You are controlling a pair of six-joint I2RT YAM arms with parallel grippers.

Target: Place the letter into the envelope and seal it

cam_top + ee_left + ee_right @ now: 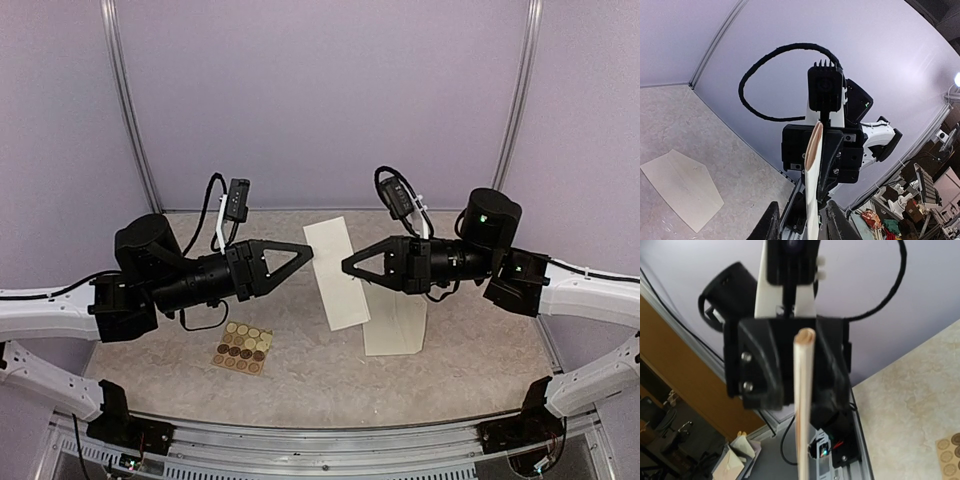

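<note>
Beige speckled tabletop (480, 360) fills the lower half of the overhead view, with two black-and-white robot arms reaching in from the near corners. Nearest, on the near side of the left gripper (308, 250), a tan card of round stickers (243, 347) lies flat. A little farther in, just on the near side of the right gripper (346, 265) and below it, the cream envelope (395, 325) lies flat on the table. Its far end is covered by the folded letter (335, 285); the left wrist view shows its pointed flap end. Above it, the two grippers point at each other from either side, with the folded letter raised off the table between their tips. The right gripper is clenched on the letter's edge. The left gripper meets the opposite edge. In its wrist view its fingers (767, 225) stand apart on either side of the sheet with a gap showing, so it is released, not pinching. Both wrist cameras see the letter edge-on as a thin pale strip. Farthest back, plain lilac walls (330, 100) enclose the table.
</note>
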